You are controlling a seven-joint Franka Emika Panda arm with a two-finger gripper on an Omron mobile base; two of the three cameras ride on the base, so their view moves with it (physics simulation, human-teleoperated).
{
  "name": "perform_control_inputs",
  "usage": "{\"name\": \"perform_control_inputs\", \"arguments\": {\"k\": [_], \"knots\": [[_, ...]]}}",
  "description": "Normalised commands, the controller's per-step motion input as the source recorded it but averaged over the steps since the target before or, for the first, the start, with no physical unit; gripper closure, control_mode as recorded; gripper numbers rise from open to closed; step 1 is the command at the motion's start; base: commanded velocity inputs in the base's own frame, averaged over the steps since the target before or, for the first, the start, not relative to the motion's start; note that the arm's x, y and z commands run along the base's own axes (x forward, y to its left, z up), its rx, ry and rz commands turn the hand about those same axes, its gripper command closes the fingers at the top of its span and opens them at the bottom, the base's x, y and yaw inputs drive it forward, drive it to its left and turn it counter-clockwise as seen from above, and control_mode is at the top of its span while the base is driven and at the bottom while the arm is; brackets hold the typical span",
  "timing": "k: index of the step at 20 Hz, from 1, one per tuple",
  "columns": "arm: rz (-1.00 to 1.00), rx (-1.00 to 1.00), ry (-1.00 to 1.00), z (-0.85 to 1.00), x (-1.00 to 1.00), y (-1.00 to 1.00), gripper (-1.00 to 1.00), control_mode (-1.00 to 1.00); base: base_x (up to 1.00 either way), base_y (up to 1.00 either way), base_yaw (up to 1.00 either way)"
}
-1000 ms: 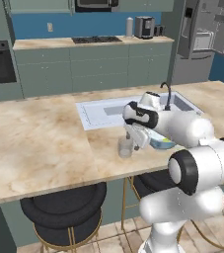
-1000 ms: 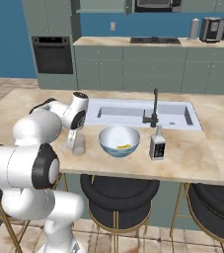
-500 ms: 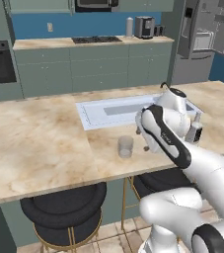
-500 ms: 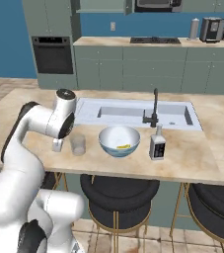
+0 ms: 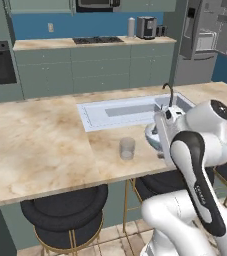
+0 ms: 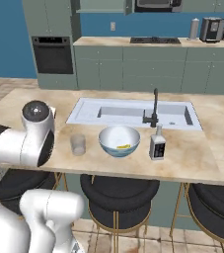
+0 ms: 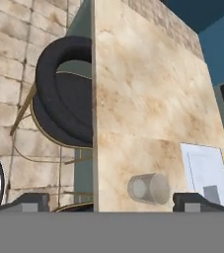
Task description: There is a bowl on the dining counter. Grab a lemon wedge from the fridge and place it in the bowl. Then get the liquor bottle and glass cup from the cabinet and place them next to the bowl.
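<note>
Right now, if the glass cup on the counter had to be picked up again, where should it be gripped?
Grip the glass cup across its straight sides, near mid-height, coming from the stool side. It stands upright, apart from the bowl, so the open hand could probably straddle it.

Bare dining counter [image 6: 29,106] left of glass cup [image 6: 77,145], bowl [image 6: 119,141] close right

No readable text; the liquor bottle [image 6: 157,147] label is blurred
</note>
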Motion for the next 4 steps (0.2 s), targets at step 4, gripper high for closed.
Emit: {"name": "perform_control_inputs", "arguments": {"k": [4], "knots": [[-0.04, -0.01, -0.19, 0.45, -0.55, 0.03, -1.00, -1.00, 0.00, 0.00, 0.00]]}}
